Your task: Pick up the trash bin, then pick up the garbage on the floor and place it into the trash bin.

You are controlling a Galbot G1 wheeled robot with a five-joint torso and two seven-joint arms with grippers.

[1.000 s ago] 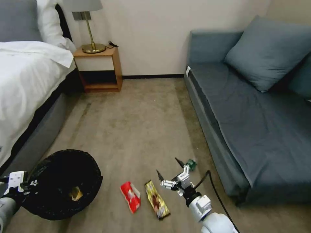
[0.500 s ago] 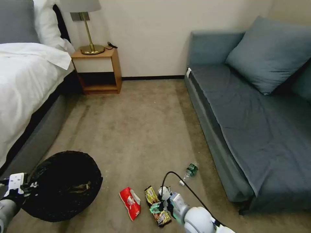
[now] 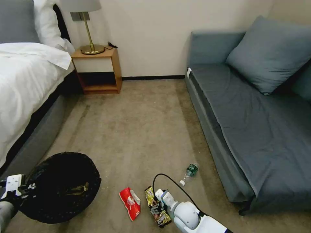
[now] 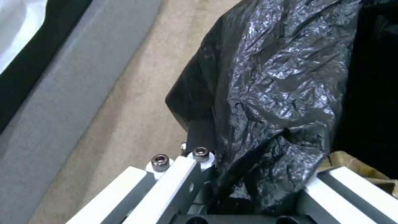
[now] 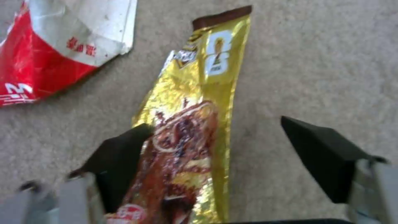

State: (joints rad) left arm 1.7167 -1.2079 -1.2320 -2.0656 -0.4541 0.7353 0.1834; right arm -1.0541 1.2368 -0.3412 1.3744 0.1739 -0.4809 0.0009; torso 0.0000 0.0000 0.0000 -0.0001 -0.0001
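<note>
Right gripper point(image 5: 215, 149) is down at the carpet with its fingers spread wide, straddling the gold bar wrapper point(image 5: 195, 124). One finger point(image 5: 120, 155) touches the wrapper's edge, the other sits apart on bare carpet. Just beside the wrapper lies the red snack packet point(image 3: 130, 203). Past the wrapper, toward the sofa point(image 3: 256, 129), the little clear bottle point(image 3: 189, 173) lies on its side. Way over on the other side of the wrapper, by the bed point(image 3: 26, 90), the left gripper point(image 4: 248, 186) is clamped on the bag-covered rim of the trash bin point(image 3: 60, 186), with some brown paper inside.
</note>
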